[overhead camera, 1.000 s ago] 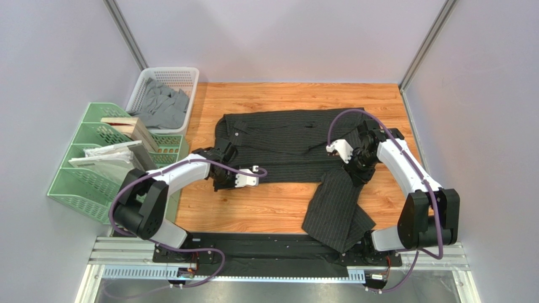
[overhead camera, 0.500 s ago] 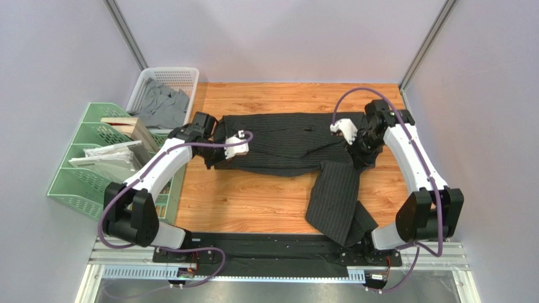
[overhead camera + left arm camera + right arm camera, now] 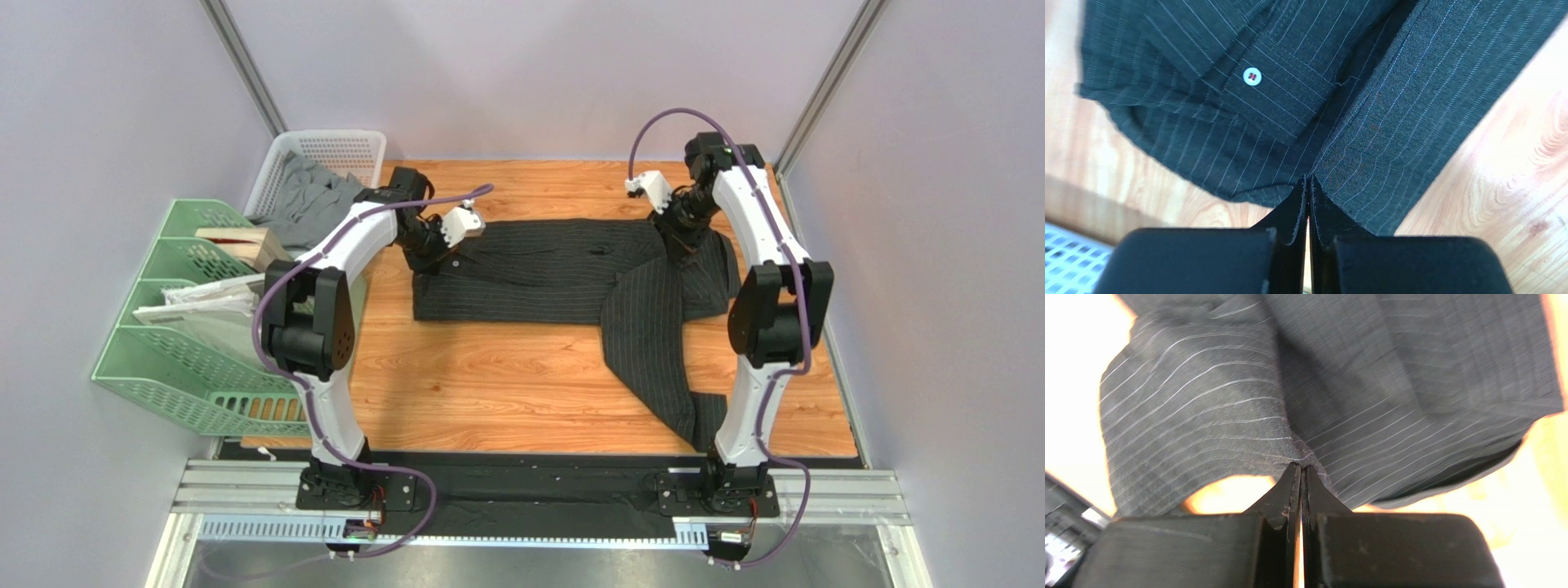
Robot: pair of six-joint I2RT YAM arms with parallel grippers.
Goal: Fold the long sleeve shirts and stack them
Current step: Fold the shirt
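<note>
**Top view.** The long sleeve shirt (image 3: 540, 272) lies across the far half of the counter (image 3: 491, 392), its body doubled into a dark band. One sleeve (image 3: 656, 349) trails from the band toward the near edge on the right side. The left arm (image 3: 350, 239) reaches the middle of the band's left end, and the right arm (image 3: 767, 233) the top of the trailing sleeve. No finished dark rectangle shows anywhere, so the stack is judged not yet begun. A white basket (image 3: 329, 136) at the far left holds grey cloth (image 3: 313, 208) (whether this is another shirt cannot be told from here).

**Left wrist view.** The left fingers (image 3: 1290, 211) are pressed together on a pinstriped edge of the shirt. A cuff with a pale button (image 3: 1252, 75) lies just beyond them.

**Right wrist view.** The right fingers (image 3: 1284, 499) are likewise clamped on a fold of the same fabric, which spreads away from their tips.

**Progress.** The task appears to be at an early fold. The loose sleeve is not yet tucked in, and the crosswise folds and the stacking are not yet done.
</note>
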